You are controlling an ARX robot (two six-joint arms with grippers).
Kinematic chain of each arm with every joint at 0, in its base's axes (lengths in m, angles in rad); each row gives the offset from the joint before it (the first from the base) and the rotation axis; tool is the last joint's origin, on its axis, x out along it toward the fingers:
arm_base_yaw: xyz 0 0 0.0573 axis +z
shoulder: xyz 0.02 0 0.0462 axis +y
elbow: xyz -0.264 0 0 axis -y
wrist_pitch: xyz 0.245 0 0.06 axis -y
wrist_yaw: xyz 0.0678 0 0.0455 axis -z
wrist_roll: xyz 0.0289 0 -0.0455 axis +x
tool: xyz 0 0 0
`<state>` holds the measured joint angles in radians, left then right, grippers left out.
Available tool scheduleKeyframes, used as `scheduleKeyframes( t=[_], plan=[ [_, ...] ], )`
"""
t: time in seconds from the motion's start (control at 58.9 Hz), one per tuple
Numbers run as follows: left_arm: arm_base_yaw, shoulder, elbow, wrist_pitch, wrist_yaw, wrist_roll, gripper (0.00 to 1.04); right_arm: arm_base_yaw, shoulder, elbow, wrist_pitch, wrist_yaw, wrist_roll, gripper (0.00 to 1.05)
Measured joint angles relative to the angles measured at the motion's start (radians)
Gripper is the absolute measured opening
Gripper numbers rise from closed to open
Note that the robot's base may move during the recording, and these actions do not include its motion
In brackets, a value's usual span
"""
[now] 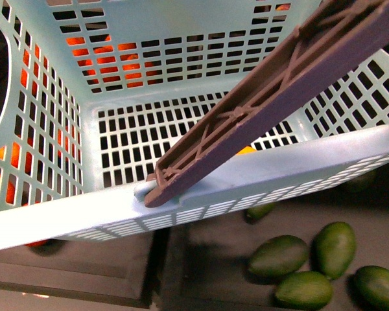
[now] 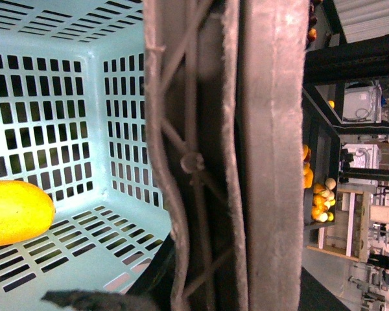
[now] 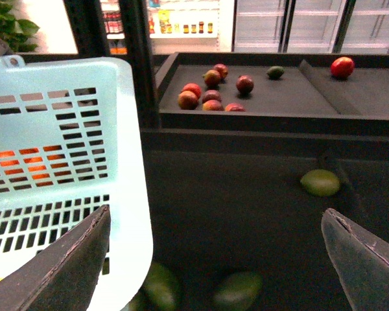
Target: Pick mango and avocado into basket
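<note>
Hovering right claw (image 3: 215,211) spread wide, avocado (image 3: 238,289) beneath, between fingers (image 3: 71,265), basket (image 3: 126,129) alongside

A dark, matte shelf (image 3: 246,188) runs under the right gripper (image 3: 215,210). Two blurred avocados (image 3: 238,289) lie on it between the spread fingers (image 3: 360,256), and a paler green fruit (image 3: 320,183) lies just beyond one fingertip. Farther past the fingertips, a raised tray (image 3: 298,97) carries reddish fruits (image 3: 211,91).
</note>
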<state>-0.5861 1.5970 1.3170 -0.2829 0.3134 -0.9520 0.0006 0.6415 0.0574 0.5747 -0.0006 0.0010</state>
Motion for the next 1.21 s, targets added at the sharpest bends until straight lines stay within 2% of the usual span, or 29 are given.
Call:
scheduleKeyframes(
  t=[0.322,0.356,0.39,0.424,0.458,0.509,0.526,0.611,0.679,0.798,0.967,1.069,1.205],
  plan=[
    [0.017,-0.004,0.000,0.000,-0.025,0.020,0.16,0.003,0.002,0.002,-0.009,0.011,0.009,0.96],
    [0.017,-0.004,0.000,0.000,-0.024,0.020,0.16,0.024,0.015,0.040,-0.124,0.115,0.061,0.96],
    [0.016,-0.004,0.000,0.000,-0.018,0.019,0.16,0.034,0.049,0.116,-0.311,0.245,0.138,0.96],
    [0.015,-0.004,0.000,0.000,-0.015,0.014,0.16,0.013,0.079,0.167,-0.439,0.322,0.217,0.96],
    [0.011,-0.004,0.000,0.000,-0.009,0.012,0.16,-0.017,0.109,0.200,-0.534,0.335,0.272,0.96],
    [0.004,-0.004,0.000,0.000,0.004,0.011,0.16,-0.118,0.168,0.213,-0.610,0.269,0.331,0.96],
    [0.003,-0.004,0.000,0.000,0.007,0.008,0.16,-0.183,0.211,0.212,-0.578,0.209,0.332,0.96],
    [-0.002,-0.004,0.001,0.000,0.016,0.000,0.16,-0.333,0.339,0.216,-0.423,0.042,0.266,0.96],
    [-0.003,-0.004,0.001,0.000,0.016,-0.001,0.16,-0.420,0.462,0.222,-0.305,-0.065,0.174,0.96],
    [-0.002,-0.004,0.001,0.000,0.008,-0.003,0.16,-0.525,0.709,0.258,-0.160,-0.196,-0.003,0.96],
    [0.002,-0.004,0.001,0.000,-0.011,0.004,0.16,-0.576,1.004,0.323,-0.084,-0.272,-0.263,0.96],
    [0.002,-0.004,0.001,0.000,-0.008,0.009,0.16,-0.570,1.158,0.370,-0.090,-0.308,-0.417,0.96],
    [0.002,-0.004,0.001,0.000,0.003,0.004,0.16,-0.537,1.285,0.423,-0.110,-0.302,-0.557,0.96]
  ],
)
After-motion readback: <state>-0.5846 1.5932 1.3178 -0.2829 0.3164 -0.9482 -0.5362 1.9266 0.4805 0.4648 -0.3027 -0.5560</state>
